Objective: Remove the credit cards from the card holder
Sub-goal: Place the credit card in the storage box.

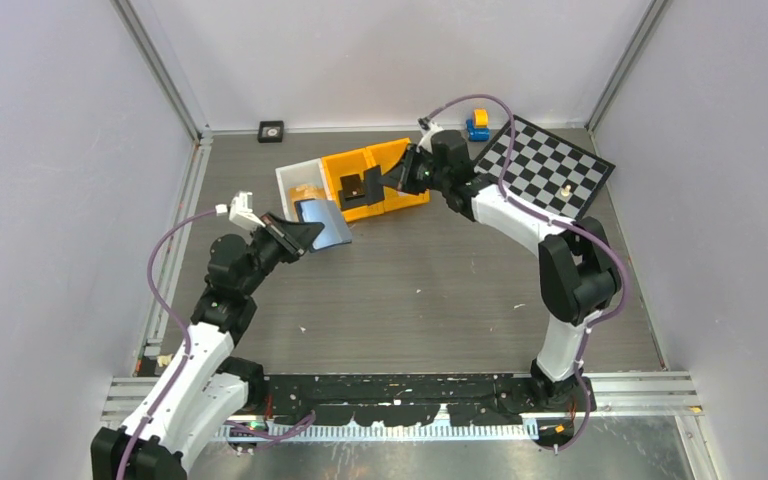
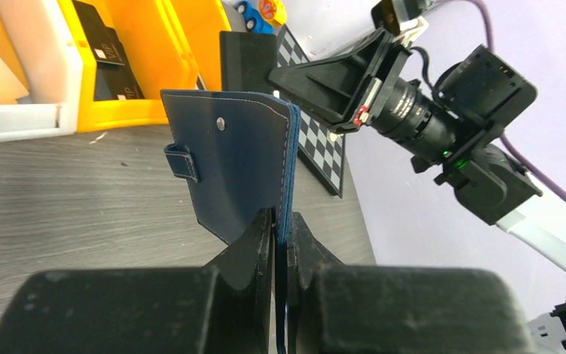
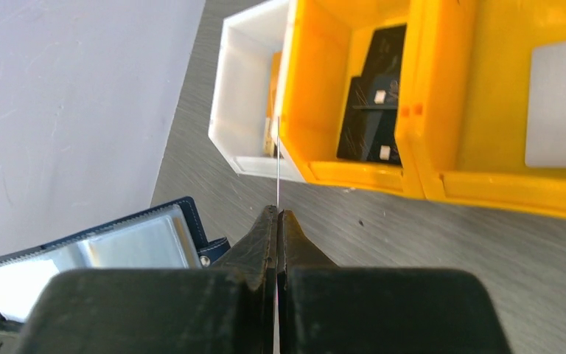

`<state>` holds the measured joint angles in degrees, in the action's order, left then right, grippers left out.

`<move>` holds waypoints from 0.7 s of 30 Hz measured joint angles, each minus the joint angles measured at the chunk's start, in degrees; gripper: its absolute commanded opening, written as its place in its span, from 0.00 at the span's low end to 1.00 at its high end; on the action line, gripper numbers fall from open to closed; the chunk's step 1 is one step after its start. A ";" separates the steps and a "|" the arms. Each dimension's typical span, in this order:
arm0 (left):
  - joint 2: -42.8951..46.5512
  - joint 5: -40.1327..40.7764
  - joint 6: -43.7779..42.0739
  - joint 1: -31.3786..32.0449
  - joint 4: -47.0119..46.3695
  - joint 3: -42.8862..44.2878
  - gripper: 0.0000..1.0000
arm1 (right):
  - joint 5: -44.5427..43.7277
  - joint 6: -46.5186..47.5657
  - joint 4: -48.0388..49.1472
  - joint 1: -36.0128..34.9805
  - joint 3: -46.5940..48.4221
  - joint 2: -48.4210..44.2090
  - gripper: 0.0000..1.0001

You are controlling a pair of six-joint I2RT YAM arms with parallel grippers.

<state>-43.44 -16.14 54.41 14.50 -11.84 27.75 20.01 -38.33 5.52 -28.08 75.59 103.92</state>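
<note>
Overall, the card holder was found off the worktop, held in the left claw just in front of the white bin. In the left wrist view the left claw was narrowed onto the lower edge of the card holder, which stood upright with its navy outer face, snap stud and strap loop towards the camera. The right wrist view showed the inner side of the card holder, a pale, glossy window pocket with a navy border.

The right claw was positioned over the orange bin, well apart from the card holder. Its jaws were pressed together on a dark card. From the right wrist, the right claw showed this dark card only as a thin edge rising from between the fingertips. In the left wrist view the same dark card appeared as a flat dark rectangle above the holder.

Further dark cards lay inside the left compartment of the orange bin. A tan card lay in the white bin, which touched the orange bin on its left side.

A checkerboard rested at the far right of the worktop, with a small blue and yellow toy behind it.
</note>
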 measured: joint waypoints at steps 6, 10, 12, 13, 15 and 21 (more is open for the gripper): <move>2.99 4.70 -2.32 0.00 3.61 0.00 0.00 | -0.66 3.19 -4.52 -0.59 9.38 4.42 0.00; 4.07 7.50 -2.43 0.00 5.01 -0.15 0.00 | -1.07 5.05 -7.39 -0.59 14.40 9.35 0.00; 4.44 8.22 -2.43 0.00 5.40 -0.35 0.00 | -1.09 5.51 -8.24 -0.59 16.11 11.58 0.00; 4.50 8.46 -2.43 0.00 5.49 -0.44 0.00 | -1.05 5.70 -8.87 -0.59 17.38 13.11 0.00; 4.59 8.83 -2.43 0.00 5.77 -0.59 0.00 | -0.92 6.08 -9.75 -0.59 19.89 16.09 0.01; 4.57 9.03 -2.38 0.00 6.14 -1.03 0.00 | 0.28 6.29 -11.63 -0.61 27.15 23.28 0.01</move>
<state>-38.87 -7.11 52.03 14.50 -5.69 26.72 20.29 -32.03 -6.11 -28.69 102.74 127.20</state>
